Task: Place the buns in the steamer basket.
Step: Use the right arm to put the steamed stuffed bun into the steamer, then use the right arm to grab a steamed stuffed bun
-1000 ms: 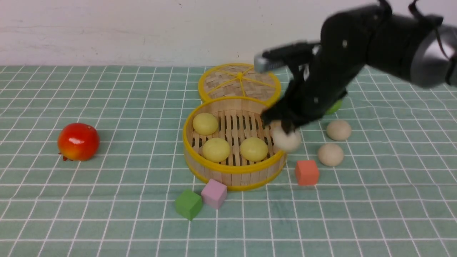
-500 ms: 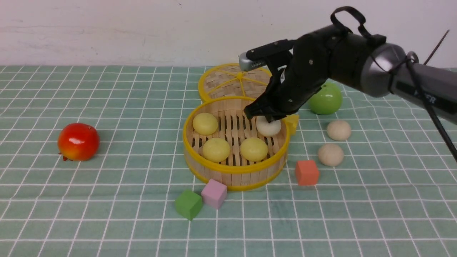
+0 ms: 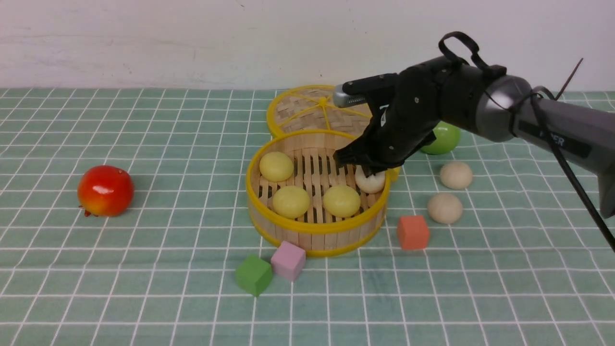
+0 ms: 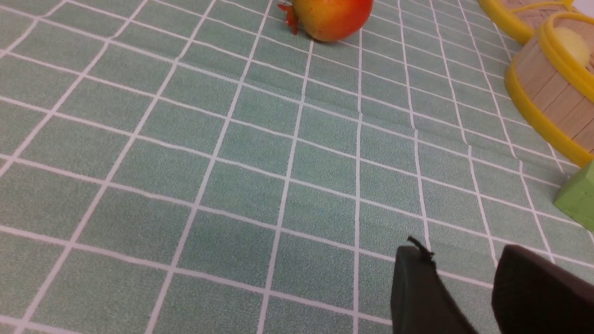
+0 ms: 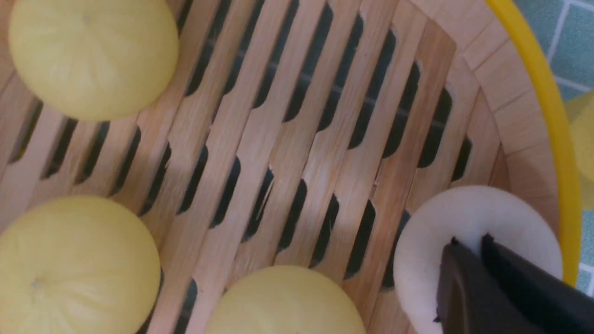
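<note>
1. Right gripper (image 3: 369,171) is down inside the steamer basket (image 3: 311,239), at its right wall. A second ago it hung over the basket's right rim, blurred with motion.
2. Its fingers are pinched almost together on the top of a cream bun (image 3: 371,182). The right wrist view shows only a thin slit between the tips (image 5: 468,242), which press into the bun (image 5: 464,218).
3. That bun now sits low on the slatted floor, against the basket's right wall. Half a second ago it was higher and further from the wall.
4. Three yellow buns (image 3: 291,201) lie in the basket, unmoved: one rear left, two in front.
5. Two beige buns (image 3: 445,208) remain on the cloth to the right of the basket, where they were.
6. Lid (image 3: 321,111) touches the basket's far side. Green apple (image 3: 446,139) is right of the basket and behind it, partly hidden by the arm.
7. Left gripper (image 4: 464,262) is well to the left of the basket, low over the cloth. Its fingers (image 4: 417,292) stand apart with nothing between them.
</note>
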You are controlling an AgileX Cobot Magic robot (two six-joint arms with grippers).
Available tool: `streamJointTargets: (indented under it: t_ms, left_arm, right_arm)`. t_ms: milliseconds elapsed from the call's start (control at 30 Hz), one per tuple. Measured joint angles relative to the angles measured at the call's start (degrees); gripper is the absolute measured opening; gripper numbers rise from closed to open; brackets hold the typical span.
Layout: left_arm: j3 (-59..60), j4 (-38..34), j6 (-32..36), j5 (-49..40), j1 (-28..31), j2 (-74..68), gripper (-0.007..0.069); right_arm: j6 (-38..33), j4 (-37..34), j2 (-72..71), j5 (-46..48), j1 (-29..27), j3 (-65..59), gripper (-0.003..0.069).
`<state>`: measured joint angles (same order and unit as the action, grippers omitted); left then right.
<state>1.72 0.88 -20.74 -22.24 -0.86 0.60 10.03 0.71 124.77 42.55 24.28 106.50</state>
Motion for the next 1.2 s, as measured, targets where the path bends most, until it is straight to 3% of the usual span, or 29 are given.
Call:
streamJointTargets:
  t_ms: [433,733,1000,1200]
  left_arm:
    - [0.0,0.0,0.0,0.0,0.0,0.0,0.0238]
    - [0.0,0.0,0.0,0.0,0.0,0.0,0.0238]
    - [0.0,0.0,0.0,0.0,0.0,0.0,0.0238]
    - [0.0,0.0,0.0,0.0,0.0,0.0,0.0238]
  right_arm:
    - [0.8,-0.1,-0.5,-0.1,0.0,0.0,0.0274]
    - [0.6,-0.7,-0.7,0.1,-0.1,0.0,0.0231]
    - [0.6,0.3,-4.8,3.7,-0.6,0.1,0.0237]
    - [1.3,1.2,-6.2,11.7,-6.5,-0.4,0.0242]
